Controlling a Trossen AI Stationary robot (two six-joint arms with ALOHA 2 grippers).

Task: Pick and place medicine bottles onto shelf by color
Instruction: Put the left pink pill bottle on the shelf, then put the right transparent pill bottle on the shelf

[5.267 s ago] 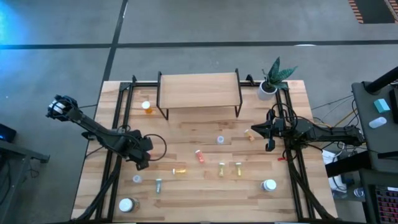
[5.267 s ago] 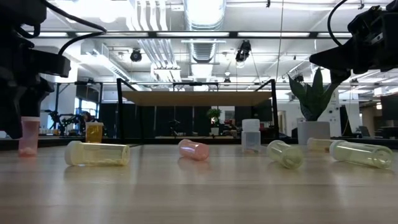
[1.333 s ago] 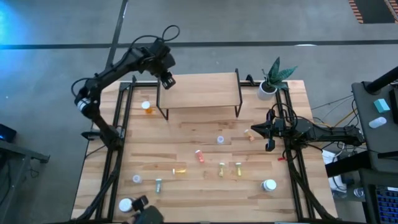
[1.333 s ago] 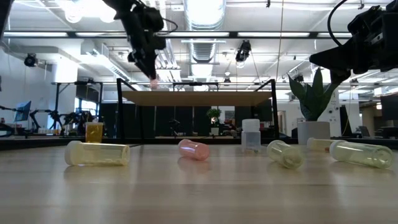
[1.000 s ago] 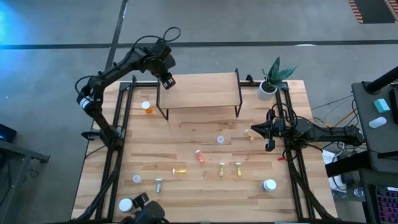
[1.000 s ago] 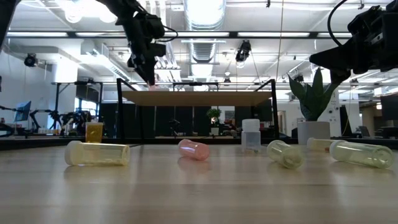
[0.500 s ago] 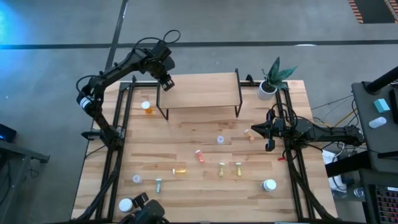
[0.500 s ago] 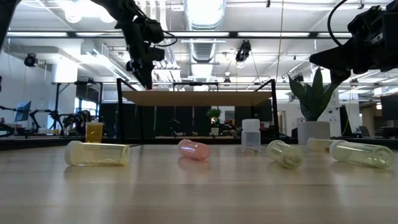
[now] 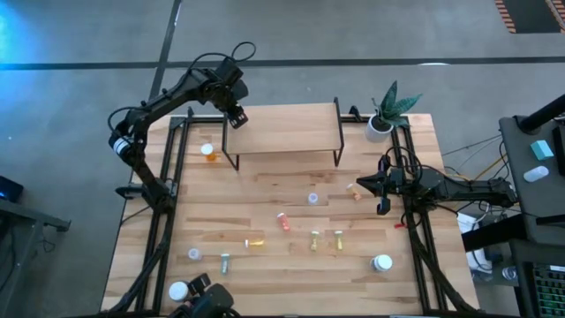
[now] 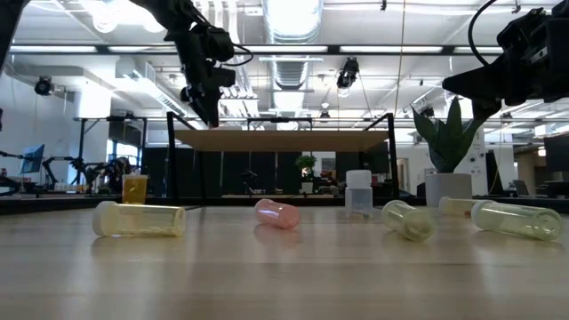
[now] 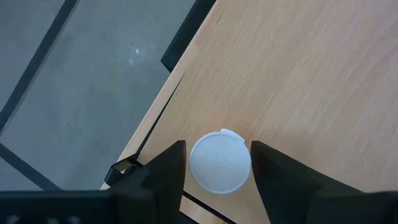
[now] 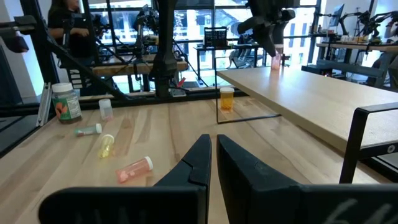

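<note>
While the left gripper [image 11: 214,163] brackets, jaws parted, one white-capped bottle [image 11: 219,161] at the shelf's [image 9: 287,129] ten-o'clock corner, the right gripper [image 12: 213,154] idles closed.

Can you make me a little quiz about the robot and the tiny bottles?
1. True or false: the white-capped bottle stands on the shelf.
2. Which arm is over the shelf's corner: A left, B right?
3. Fill in: the left gripper has its jaws ____ of the cap, with gaps showing.

Key: 1 true. 2 A; the right gripper waits shut at the table's right edge. 3 either side.
</note>
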